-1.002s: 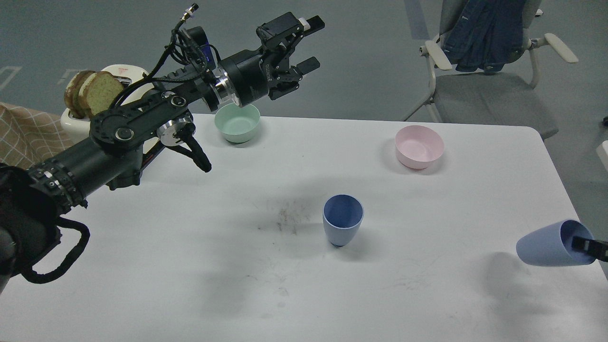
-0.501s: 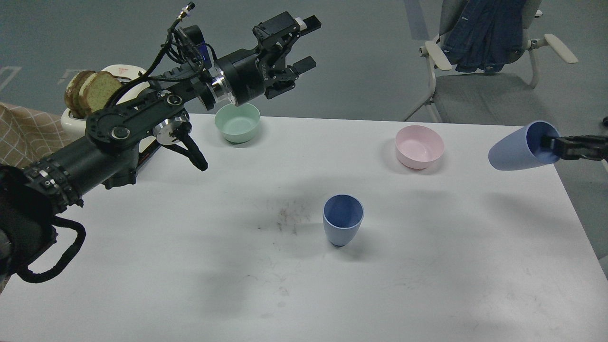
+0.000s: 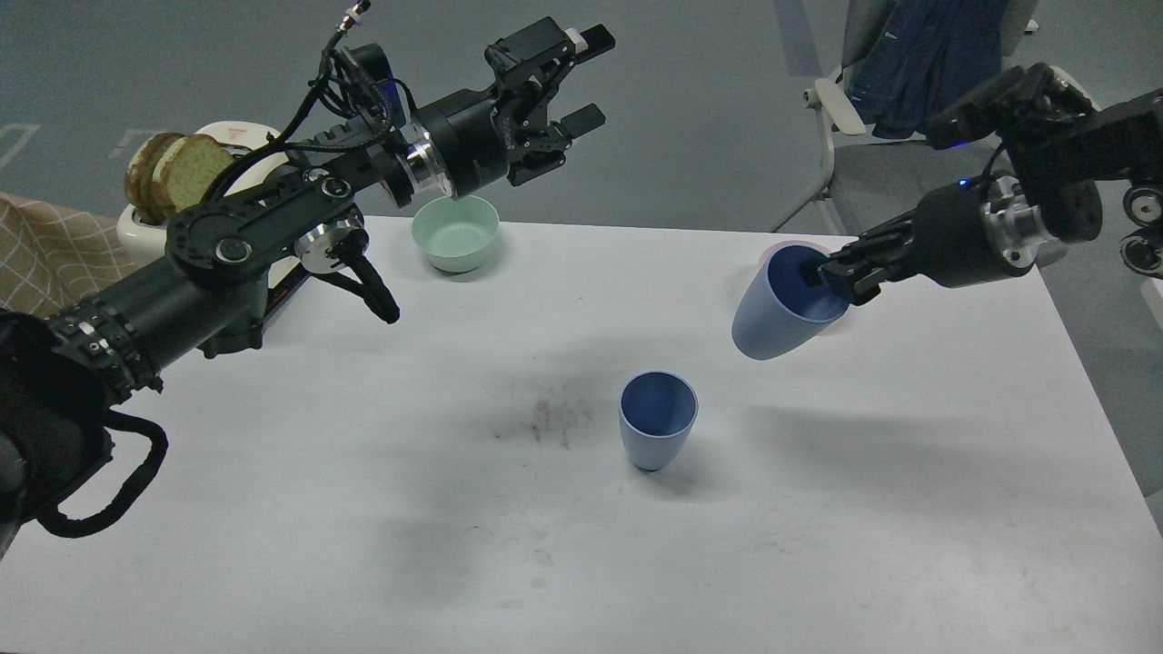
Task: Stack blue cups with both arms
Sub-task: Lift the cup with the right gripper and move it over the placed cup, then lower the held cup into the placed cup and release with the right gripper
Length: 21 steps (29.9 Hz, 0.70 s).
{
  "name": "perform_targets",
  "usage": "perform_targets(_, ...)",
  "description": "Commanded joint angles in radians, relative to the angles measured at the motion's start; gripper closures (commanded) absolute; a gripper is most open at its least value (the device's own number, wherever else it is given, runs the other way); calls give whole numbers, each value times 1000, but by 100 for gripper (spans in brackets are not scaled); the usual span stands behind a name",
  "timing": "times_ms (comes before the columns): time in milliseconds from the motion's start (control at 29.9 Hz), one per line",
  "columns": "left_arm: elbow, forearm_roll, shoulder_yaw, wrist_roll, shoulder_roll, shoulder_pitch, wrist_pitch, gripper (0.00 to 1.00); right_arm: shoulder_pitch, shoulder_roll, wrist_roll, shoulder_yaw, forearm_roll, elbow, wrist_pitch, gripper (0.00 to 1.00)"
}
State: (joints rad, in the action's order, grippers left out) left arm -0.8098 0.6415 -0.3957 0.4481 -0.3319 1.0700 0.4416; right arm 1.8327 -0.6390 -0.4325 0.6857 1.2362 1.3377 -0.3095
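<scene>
One blue cup (image 3: 657,427) stands upright near the middle of the white table (image 3: 273,509). My right gripper (image 3: 829,277) is shut on the rim of the second blue cup (image 3: 780,309), one finger inside it. It holds the cup tilted in the air, base down-left, up and to the right of the standing cup. My left gripper (image 3: 581,77) is open and empty, raised high beyond the table's far edge, above the mint-green bowl (image 3: 455,234).
The pink bowl (image 3: 780,247) is almost wholly hidden behind the held cup. A toaster with bread slices (image 3: 177,173) stands at the far left. A chair with a blue jacket (image 3: 918,64) stands beyond the table's far right corner.
My right arm has swung in from the right edge, carrying the cup up and left to above the pink bowl. My left arm has barely moved.
</scene>
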Motion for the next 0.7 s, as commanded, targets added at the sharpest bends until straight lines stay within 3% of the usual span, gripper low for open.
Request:
perform_targets(0,0,0,0,0,2,1,0,5,31,76,0,18,-1,11,0,100)
perform_targets(301,0,0,-2,0,-2,4,0,5,53,237,0,20,-56,-5,3,100)
perform_targets(668,0,0,-5,0,-7,4,0,5,49,277,0,69,-67,-5,10,100)
